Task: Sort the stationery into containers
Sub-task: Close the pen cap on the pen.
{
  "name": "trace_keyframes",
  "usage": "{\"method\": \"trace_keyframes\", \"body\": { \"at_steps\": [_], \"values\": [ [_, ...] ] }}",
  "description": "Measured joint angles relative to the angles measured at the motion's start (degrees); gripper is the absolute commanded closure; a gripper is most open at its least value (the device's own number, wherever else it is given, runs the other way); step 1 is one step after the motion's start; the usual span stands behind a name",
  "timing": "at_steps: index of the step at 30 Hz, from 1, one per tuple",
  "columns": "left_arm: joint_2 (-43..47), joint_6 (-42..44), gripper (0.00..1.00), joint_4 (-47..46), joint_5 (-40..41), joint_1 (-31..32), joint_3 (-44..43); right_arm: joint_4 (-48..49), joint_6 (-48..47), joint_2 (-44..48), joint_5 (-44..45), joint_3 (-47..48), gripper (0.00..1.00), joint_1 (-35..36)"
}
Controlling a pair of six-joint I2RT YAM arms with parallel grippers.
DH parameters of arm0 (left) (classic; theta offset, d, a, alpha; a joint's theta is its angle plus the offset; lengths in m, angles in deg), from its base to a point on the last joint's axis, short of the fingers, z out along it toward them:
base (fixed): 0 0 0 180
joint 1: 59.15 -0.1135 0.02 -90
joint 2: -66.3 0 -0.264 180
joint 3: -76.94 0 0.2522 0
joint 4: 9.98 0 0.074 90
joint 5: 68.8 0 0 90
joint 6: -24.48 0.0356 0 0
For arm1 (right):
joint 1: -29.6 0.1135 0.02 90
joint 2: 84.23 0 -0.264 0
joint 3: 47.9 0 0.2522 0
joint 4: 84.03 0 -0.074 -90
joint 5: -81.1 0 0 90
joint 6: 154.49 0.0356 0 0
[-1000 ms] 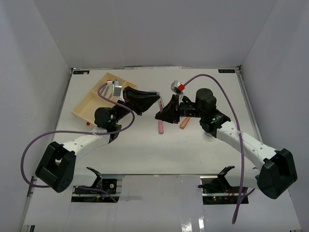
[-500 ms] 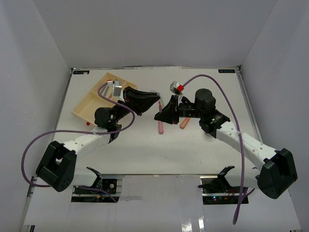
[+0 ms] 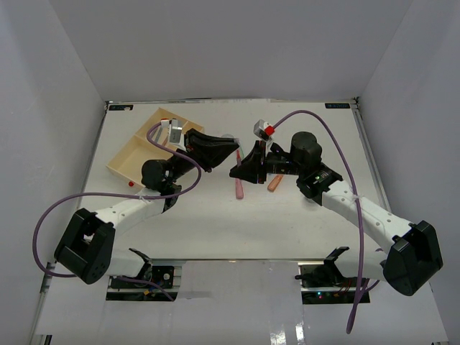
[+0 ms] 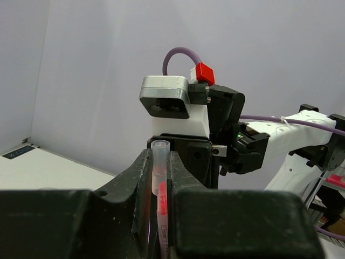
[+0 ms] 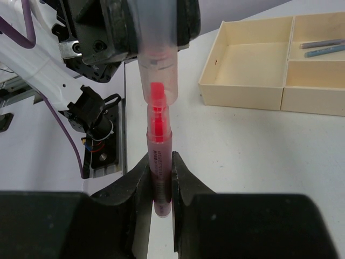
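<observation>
A chunky pink marker (image 5: 160, 151) is held in the air between both grippers. My right gripper (image 5: 160, 178) is shut on its barrel. My left gripper (image 4: 160, 156) is shut on its clear cap (image 4: 160, 167), which covers the red tip. In the top view the left gripper (image 3: 231, 151) and right gripper (image 3: 236, 171) meet tip to tip above the table's middle. The cream tray (image 3: 133, 154) lies at the far left, and the right wrist view (image 5: 253, 97) shows thin pens (image 5: 323, 46) in one compartment. Jars are not visible.
A pink marker (image 3: 238, 189) and an orange marker (image 3: 274, 185) lie on the table just below the right gripper. A small red object (image 3: 130, 185) lies near the tray's front corner. Purple cables loop above both arms.
</observation>
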Motion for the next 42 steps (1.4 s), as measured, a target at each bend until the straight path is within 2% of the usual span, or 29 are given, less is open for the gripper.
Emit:
{"method": "trace_keyframes", "body": {
  "at_steps": [9, 16, 20, 23, 26, 27, 30, 31, 34, 38, 42],
  "values": [
    [0.0, -1.1, 1.0, -1.2, -0.4, 0.1, 0.0, 2.4, 0.3, 0.1, 0.4, 0.0, 0.92, 0.0],
    [0.0, -1.4, 0.95, -1.0, -1.2, 0.4, 0.5, 4.0, 0.5, 0.5, 1.0, 0.0, 0.92, 0.0],
    [0.3, -1.7, 0.89, -1.0, -1.2, 0.4, 0.7, 4.0, 0.7, 0.6, 1.0, 0.0, 0.92, 0.2],
    [1.2, -1.7, 0.8, -0.6, -1.2, 0.4, 1.4, 3.7, 0.7, 0.6, 1.0, 0.0, 0.92, 0.4],
    [2.2, -1.2, 0.65, 0.9, -1.2, 0.4, 1.4, 3.7, 0.6, 0.9, 1.0, 0.0, 0.92, 0.7],
    [2.6, -1.0, 0.53, 1.3, -1.2, 0.4, 1.4, 3.7, 0.6, 1.0, 1.0, 0.0, 0.92, 0.7],
    [4.0, 0.3, 0.35, 4.3, -1.9, 0.4, 1.4, 3.8, 0.5, 1.7, 1.7, 0.0, 0.92, 0.6],
    [4.6, 0.8, 0.22, 5.4, -2.1, 0.4, 1.4, 3.8, 0.5, 2.0, 1.9, 0.0, 0.92, 0.4],
    [6.7, 2.7, 0.02, 10.2, -2.3, 0.4, 1.4, 3.8, 0.3, 2.8, 2.4, -0.1, 0.92, 0.3],
    [10.2, 6.0, 0.02, 18.6, -1.7, 0.4, 0.3, 3.7, -0.3, 3.6, 3.0, -0.8, 0.92, 0.3],
    [12.2, 11.1, 0.02, 29.9, -0.6, 0.4, -4.4, 3.0, -1.3, 3.7, 3.0, -0.9, 0.92, 0.3]
  ]
}}
